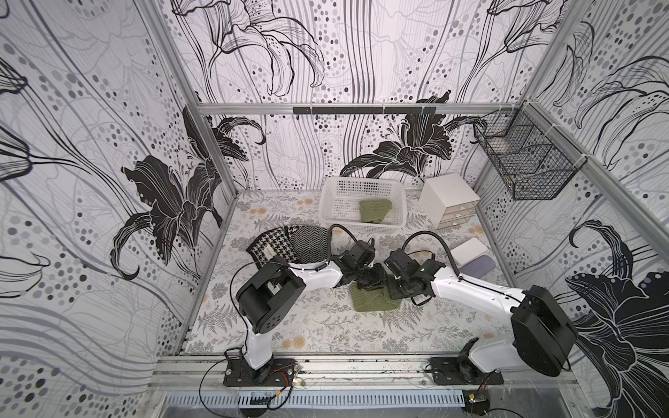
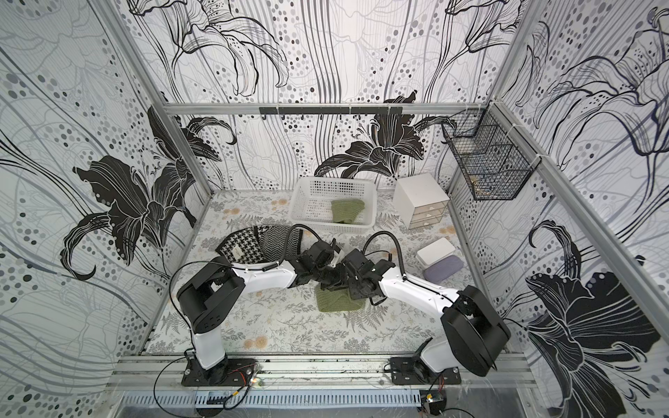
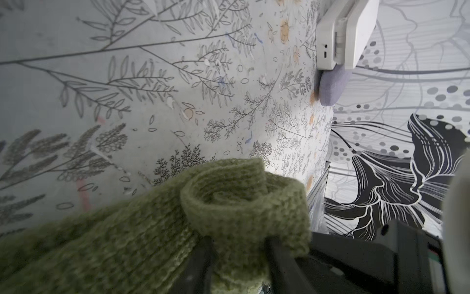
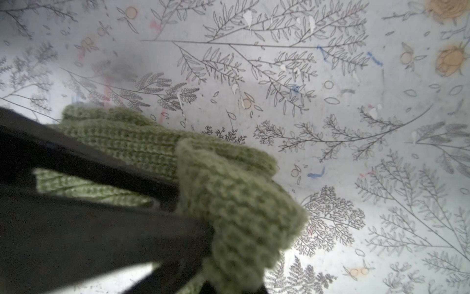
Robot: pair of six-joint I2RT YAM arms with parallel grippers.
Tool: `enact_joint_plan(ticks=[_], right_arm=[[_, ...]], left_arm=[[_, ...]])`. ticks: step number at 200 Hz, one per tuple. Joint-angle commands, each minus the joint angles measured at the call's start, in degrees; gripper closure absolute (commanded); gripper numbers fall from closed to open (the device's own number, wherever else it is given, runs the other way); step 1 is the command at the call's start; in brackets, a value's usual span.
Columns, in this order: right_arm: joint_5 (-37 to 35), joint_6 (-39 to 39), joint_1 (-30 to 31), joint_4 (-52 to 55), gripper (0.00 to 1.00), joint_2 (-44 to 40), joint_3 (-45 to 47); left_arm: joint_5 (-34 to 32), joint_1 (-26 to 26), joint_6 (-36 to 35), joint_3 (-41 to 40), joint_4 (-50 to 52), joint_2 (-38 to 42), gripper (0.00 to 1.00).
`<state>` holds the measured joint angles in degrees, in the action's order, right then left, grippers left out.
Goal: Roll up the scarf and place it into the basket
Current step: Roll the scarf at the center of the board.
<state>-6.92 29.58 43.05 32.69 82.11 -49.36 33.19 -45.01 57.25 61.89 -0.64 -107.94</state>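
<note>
Fingers (image 3: 201, 259) of the left gripper (image 1: 367, 282) pinch the rolled end of the scarf (image 1: 376, 304). The right gripper (image 1: 394, 287) is clamped on a fold beside it. Both arms stretch inward from their bases, wrists tipped down, and the grippers nearly meet. The scarf lies mid-table (image 1: 289, 318), well apart from the basket (image 1: 327, 217), which holds another green knit (image 1: 374, 211).

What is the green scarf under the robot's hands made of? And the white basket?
The green scarf looks like knitted wool or acrylic yarn: soft, fuzzy, with rows of stitches showing. The white basket looks like smooth, hard plastic: neat rows of moulded holes and a rounded rim.
</note>
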Motion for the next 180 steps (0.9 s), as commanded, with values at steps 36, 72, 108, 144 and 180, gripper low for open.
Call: enact_joint_plan(ticks=[36,72,108,144,180], right_arm=[[-0.9,1.9,0.2,-1.4,1.00,-3.4,1.2],[-1.4,1.9,0.0,2.1,0.71,-5.3,0.8],[-3.6,1.8,-0.5,8.2,0.44,-9.6,0.4],[-7.5,3.2,-4.5,13.8,0.42,-11.7,0.8],[-4.8,2.1,-6.7,10.5,0.41,-7.4,2.0]], left_arm=[[1.0,-0.2,-1.1,-2.5,-2.0,1.6,1.00],[0.8,-0.2,-2.0,-5.5,-2.1,2.5,1.00],[0.2,0.1,-2.4,-6.9,-1.9,1.8,1.00],[-0.1,0.0,-3.0,-8.5,-1.7,2.9,1.00],[-0.4,0.0,-3.4,-9.7,-1.6,2.9,1.00]])
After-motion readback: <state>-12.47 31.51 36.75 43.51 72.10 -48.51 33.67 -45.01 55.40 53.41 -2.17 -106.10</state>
